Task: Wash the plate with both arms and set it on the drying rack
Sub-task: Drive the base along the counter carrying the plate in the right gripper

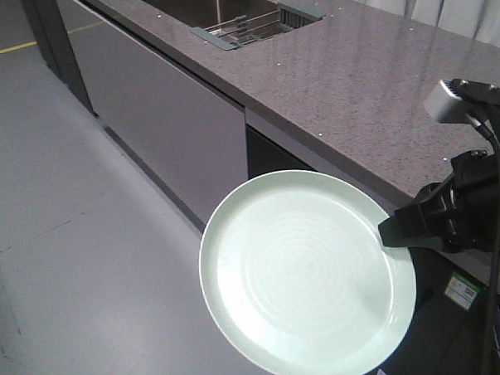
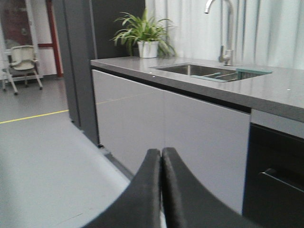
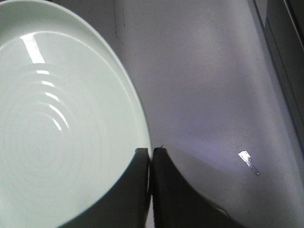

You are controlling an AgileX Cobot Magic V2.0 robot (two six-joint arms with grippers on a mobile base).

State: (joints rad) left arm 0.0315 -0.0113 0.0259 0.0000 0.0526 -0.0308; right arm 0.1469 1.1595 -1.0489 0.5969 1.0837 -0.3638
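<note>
Plate pinched by its rim in my right end effector, off the worktop.

My right end effector (image 3: 150, 161) is clenched on the rim of the plate (image 1: 304, 276), which hangs face-up over the floor (image 1: 86, 228), just beside the worktop's (image 1: 353, 75) front edge and not resting on it. My left end effector (image 2: 161, 164) is clenched on nothing, its 2 fingers pressed together. The sink (image 1: 196, 5) and the drying rack (image 1: 243, 26) set in it lie at the worktop's far end, well apart from the plate, so I judge a carry that way comes next, led by my right arm.
</note>
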